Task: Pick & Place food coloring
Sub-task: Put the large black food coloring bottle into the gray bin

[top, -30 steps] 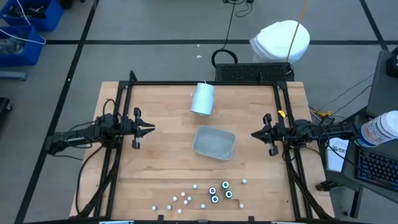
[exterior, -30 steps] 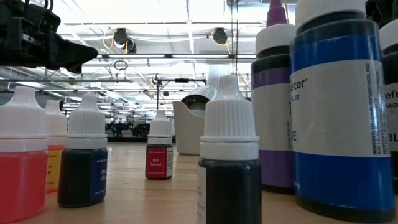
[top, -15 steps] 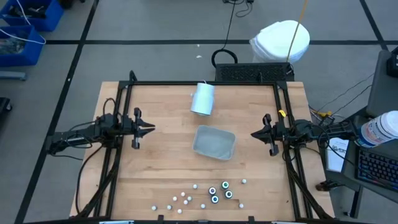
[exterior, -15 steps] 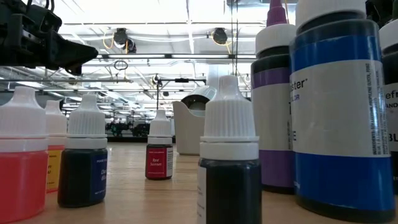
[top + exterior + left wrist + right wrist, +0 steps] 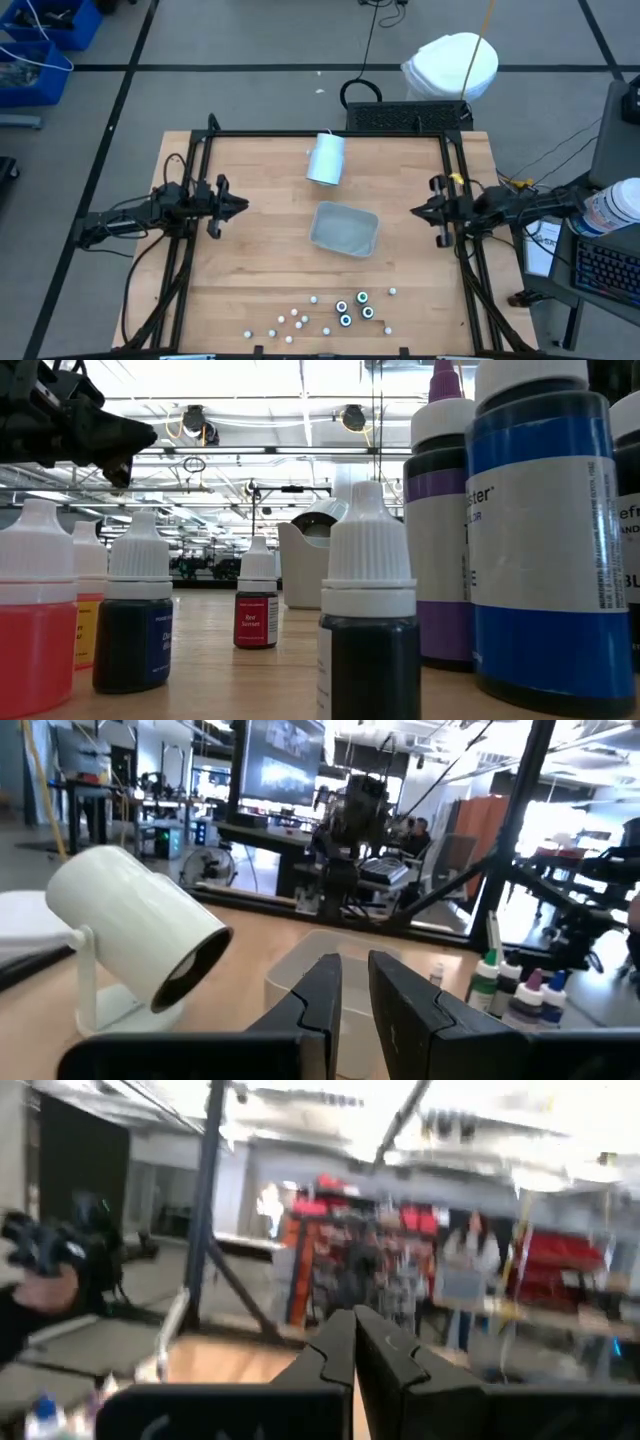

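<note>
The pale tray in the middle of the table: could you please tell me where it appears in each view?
High view: the tray lies at the table's centre, between both arms.
Low view: near the centre, partly behind the front white-capped bottle.
Left wrist view: just beyond that arm's fingertips, at lower centre.
Right wrist view: not in it.
Shared landmark: the white cylinder, beside the tray in the high and left wrist views.
</note>
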### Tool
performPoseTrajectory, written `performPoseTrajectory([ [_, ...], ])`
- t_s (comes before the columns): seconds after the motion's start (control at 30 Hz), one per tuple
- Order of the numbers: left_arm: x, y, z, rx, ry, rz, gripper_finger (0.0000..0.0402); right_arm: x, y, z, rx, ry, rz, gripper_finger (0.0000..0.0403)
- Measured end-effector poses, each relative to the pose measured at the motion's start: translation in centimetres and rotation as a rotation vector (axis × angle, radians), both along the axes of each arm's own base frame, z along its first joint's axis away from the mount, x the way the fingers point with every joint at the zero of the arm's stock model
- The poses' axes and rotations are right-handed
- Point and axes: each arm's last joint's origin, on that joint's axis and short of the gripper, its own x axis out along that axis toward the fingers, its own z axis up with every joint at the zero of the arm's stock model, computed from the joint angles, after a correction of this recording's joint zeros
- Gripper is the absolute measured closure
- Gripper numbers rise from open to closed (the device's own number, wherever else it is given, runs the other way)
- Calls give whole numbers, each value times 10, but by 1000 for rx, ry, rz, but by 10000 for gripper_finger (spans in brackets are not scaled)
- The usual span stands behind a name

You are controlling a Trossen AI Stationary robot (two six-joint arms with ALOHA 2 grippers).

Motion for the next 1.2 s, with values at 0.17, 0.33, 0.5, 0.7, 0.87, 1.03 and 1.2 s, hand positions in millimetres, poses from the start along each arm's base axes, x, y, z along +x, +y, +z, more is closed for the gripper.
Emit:
performPoseTrajectory([
  [0.17, 0, 1, -2, -43, 24, 14, 341, 27, 18, 55, -68, 258, 9, 403],
  [0.33, 1, 1, -4, -29, 43, 39, 341, 65, 67, 85, -184, 589, 3, 403],
  [0.5, 1, 2, -5, -27, 50, 47, 341, 85, 135, 94, -245, 651, -68, 403],
  [0.7, 1, 2, -5, -62, 48, 45, 341, 80, 214, 73, -225, 629, -148, 403],
  [0.87, 1, 2, -3, -92, 25, 41, 341, 81, 265, 33, -217, 592, -200, 403],
  [1.03, 1, 2, 1, -73, -12, 41, 341, 96, 289, -1, -110, 578, -218, 392],
  [1.2, 0, 2, 4, -15, -45, 66, 341, 103, 292, -13, -79, 585, -231, 334],
])
